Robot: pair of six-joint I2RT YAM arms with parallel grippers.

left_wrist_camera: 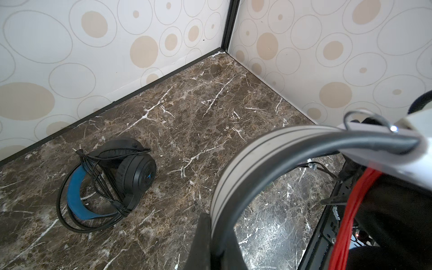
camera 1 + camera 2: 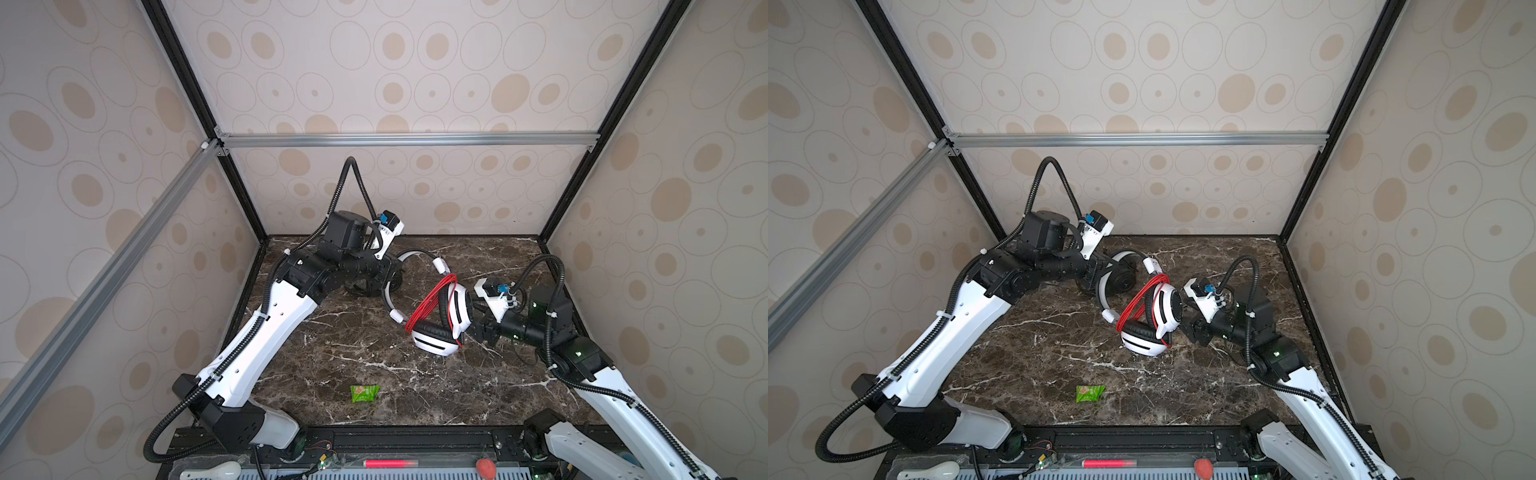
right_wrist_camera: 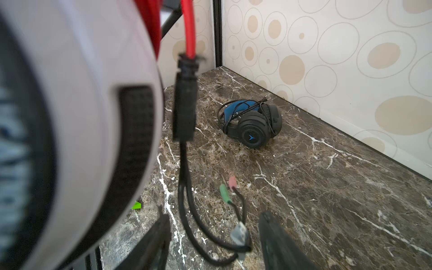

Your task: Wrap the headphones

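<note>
The white headphones [image 2: 434, 340] [image 2: 1144, 343] are held up above mid-table with the red cable [image 2: 430, 301] looped round them. My left gripper [image 1: 215, 233] [image 2: 390, 282] is shut on their white headband [image 1: 245, 163]. My right gripper [image 3: 215, 243] [image 2: 478, 328] is open beside the upper ear cup [image 3: 81, 117]. The cable's black splitter [image 3: 184, 105] and its green and pink plugs [image 3: 225, 191] dangle between the fingers [image 3: 278, 243], ungripped. The black headphones [image 1: 112, 180] [image 3: 252, 124] [image 2: 1125, 280] lie near the back wall, with a blue inner band and their cable wound round them.
A green packet [image 2: 364, 392] [image 2: 1090, 392] lies on the marble table toward the front. Patterned walls close the back and both sides. On the front rail sit a pink marker [image 2: 388, 462], a red ball [image 2: 485, 468] and a white object [image 2: 216, 471].
</note>
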